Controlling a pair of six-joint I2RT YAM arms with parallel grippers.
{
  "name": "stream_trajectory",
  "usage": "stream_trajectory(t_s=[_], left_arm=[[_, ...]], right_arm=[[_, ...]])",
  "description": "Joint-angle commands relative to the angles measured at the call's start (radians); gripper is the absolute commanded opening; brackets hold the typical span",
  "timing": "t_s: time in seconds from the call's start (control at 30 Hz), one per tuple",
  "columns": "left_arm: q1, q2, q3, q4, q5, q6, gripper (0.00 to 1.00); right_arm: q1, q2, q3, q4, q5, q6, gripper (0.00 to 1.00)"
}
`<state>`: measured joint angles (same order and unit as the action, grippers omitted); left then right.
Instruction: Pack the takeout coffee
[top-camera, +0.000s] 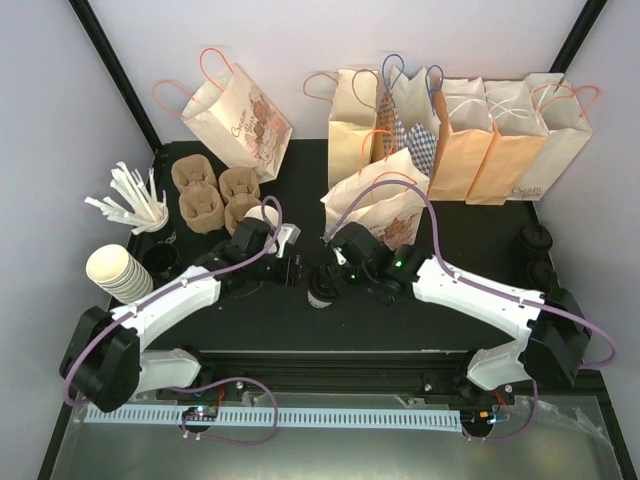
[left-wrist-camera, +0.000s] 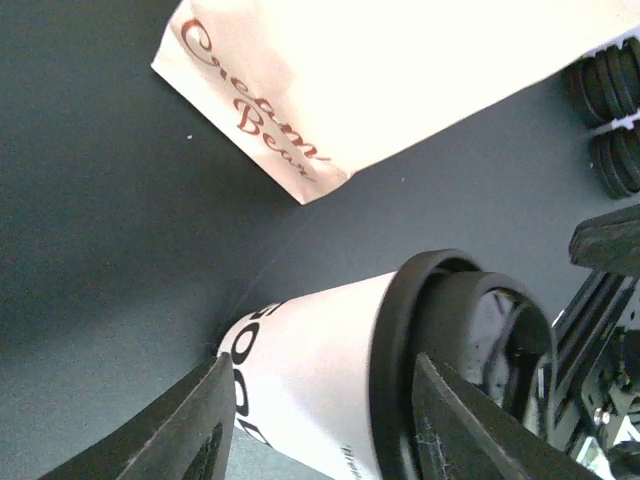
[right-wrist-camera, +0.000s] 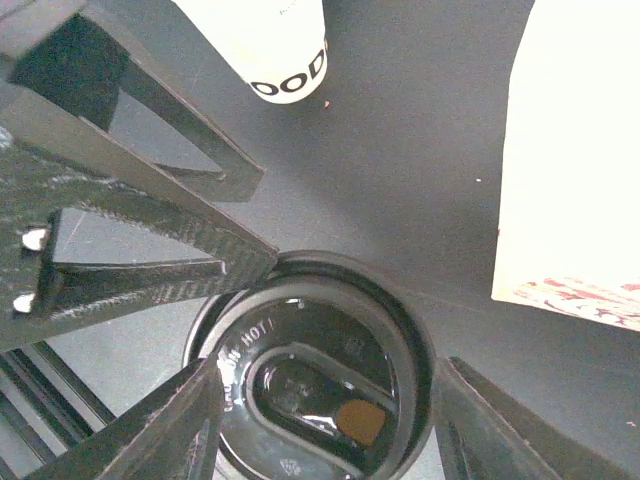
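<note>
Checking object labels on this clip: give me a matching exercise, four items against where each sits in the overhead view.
1 lidded cup
2 stacked lidless cups
3 cardboard carriers
4 loose black lids

a right edge of the table
b left edge
c back left, in front of the lone bag
d centre

Pairs: 1-d, 2-b, 3-c, 4-a

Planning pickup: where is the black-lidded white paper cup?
In the top view, the cup sits mid-table between both arms' jaws, near the printed white paper bag.
</note>
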<state>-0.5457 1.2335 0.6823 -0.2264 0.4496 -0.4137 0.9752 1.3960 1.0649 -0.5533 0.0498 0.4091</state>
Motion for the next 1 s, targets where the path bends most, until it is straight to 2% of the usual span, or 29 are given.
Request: stream_trajectory(t_s=[0.0,0.3,0.5,0.63,0.8,0.97], left_arm=[[-0.007,-0.032,0.069,-0.094,-0.032,0.06,0.53],[-0.006,-0.083,0.027,-0.112,-0.017,0.039,0.54],[-0.007,-0.183,-0.016,-0.112,-0.016,0.032,0.56],[-0.007,-0.209,-0.039,-0.115,0.013,0.028,0.59],[-0.007,-0.204,-0.066,-0.098,0.048,0.015,0.54],[0.011,-0.196,-0.055,-0.11,0.003,0.013,0.51]], right_arm=[[0.003,-0.018,0.029,-0.035,0.037,-0.03,0.6],[-0.024,-0.043,0.012,-0.024,-0.018,-0.052,0.61],[-0.025,-0.055,-0.006,0.008,-0.061,-0.082,0.64],[-0.027,-0.043,-0.004,0.007,-0.053,-0.077,0.61],[-0.029,-0.02,-0.001,0.026,-0.084,-0.056,0.61],[-0.029,-0.041,-0.034,0.049,-0.108,0.013,0.58]])
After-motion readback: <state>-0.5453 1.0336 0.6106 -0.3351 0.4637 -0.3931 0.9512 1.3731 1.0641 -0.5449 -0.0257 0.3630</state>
